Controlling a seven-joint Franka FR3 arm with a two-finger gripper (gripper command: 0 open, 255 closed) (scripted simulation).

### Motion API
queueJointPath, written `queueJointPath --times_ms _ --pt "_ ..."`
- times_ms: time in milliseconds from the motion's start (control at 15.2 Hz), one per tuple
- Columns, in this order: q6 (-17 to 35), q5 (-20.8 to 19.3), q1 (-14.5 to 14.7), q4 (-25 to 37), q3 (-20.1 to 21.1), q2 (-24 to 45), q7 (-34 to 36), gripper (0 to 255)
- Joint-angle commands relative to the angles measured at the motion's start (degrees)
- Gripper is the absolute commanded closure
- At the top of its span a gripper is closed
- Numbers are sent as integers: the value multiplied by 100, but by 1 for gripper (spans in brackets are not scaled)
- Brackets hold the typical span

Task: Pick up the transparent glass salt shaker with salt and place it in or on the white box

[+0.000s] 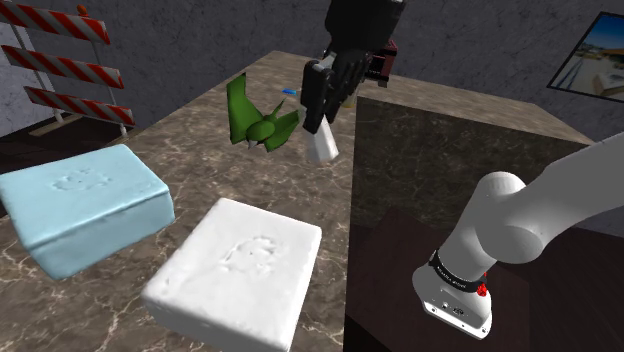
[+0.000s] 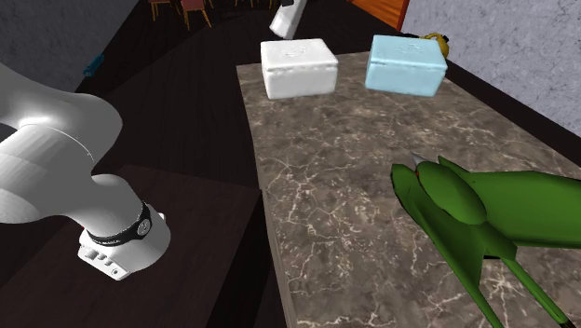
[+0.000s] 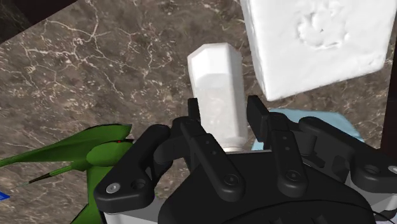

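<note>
Whitish shaker (image 3: 216,70) is gripped tightly by the black hand (image 3: 224,113), held clear of the bench (image 1: 190,160), I think so it can travel to the near white box (image 1: 235,265).

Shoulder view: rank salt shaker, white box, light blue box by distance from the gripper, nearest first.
1. salt shaker, clasped in the gripper.
2. white box, lower middle of the view.
3. light blue box, far left, beside the white box.

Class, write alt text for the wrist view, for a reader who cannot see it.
The black gripper clasps a whitish salt shaker above a marbled brown tabletop. Beyond the shaker lies a white box; a green figure sits beside the gripper.
</note>
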Motion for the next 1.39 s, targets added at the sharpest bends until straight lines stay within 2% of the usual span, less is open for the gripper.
queueJointPath --times_ms 0,396,660,1320 --pt "-27 -61 -31 348 333 322 350 255" --pt "-192 -521 -119 1412 1390 1355 1437 255" --pt "-438 -1270 -62 2307 2229 2382 2344 255" --pt "401 -994 -37 1243 2055 2018 2261 255"
